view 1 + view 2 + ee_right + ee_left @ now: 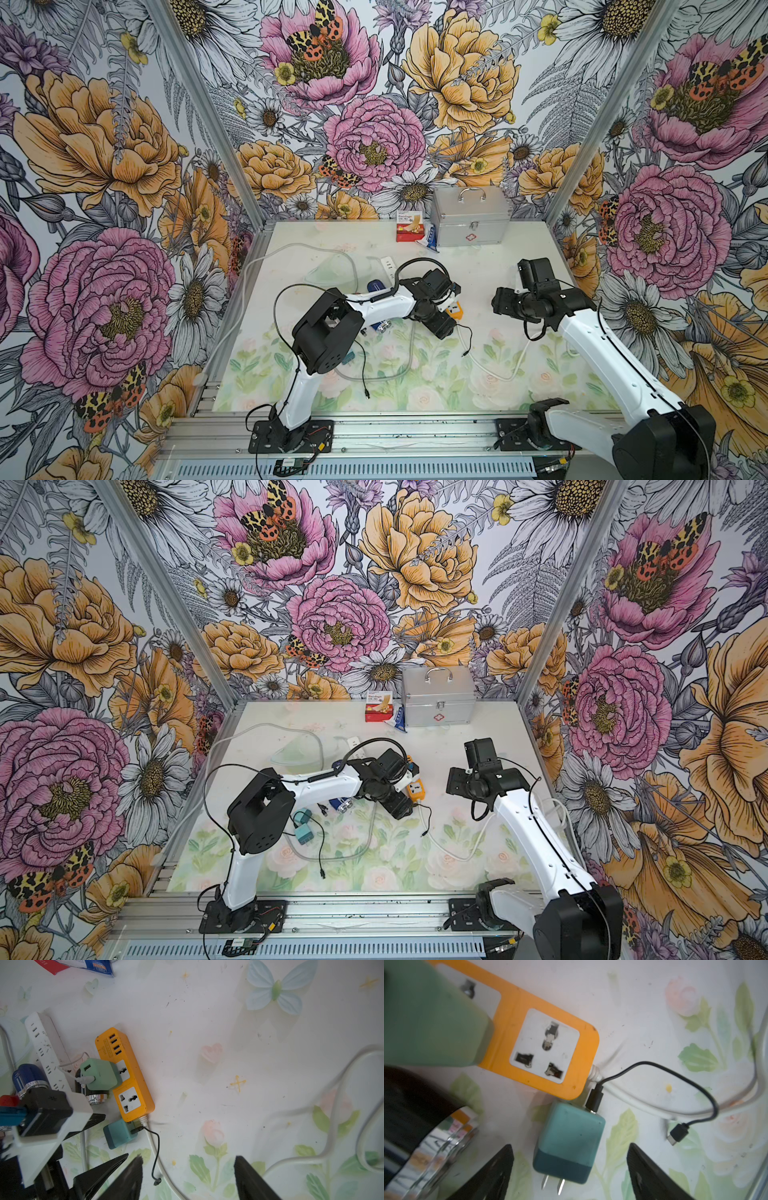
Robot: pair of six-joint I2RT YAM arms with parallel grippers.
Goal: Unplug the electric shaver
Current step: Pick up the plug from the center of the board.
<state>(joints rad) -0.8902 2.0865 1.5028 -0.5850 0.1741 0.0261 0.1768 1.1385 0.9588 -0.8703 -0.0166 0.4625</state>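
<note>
**Left wrist view.** The left gripper [570, 1147] has its jaws spread, one finger on each side of the teal adapter [571, 1126], with desk [633, 1012] showing in both gaps. The adapter lies flat, its two prongs bare, just beside the cord end of the orange power strip [512, 1022]. A black cable [645, 1062] is plugged into the adapter, and its other connector lies loose. Both top views hide this adapter under the left arm. Only one end of the strip [417, 789] shows there, near desk centre.

**Right wrist view.** The right gripper [188, 1158] has its jaws spread and holds nothing. This view alone shows the whole strip. A light green adapter [99, 1077] stands on the socket next to the USB ports. The black electric shaver [93, 1093] lies against the strip's side, partly under that adapter.

**Top views.** Measured from the orange strip:
- the right gripper is at 3 o'clock;
- the white power strip [388, 268] is at 10 o'clock;
- the metal case [469, 220] is at 12 o'clock.
</note>
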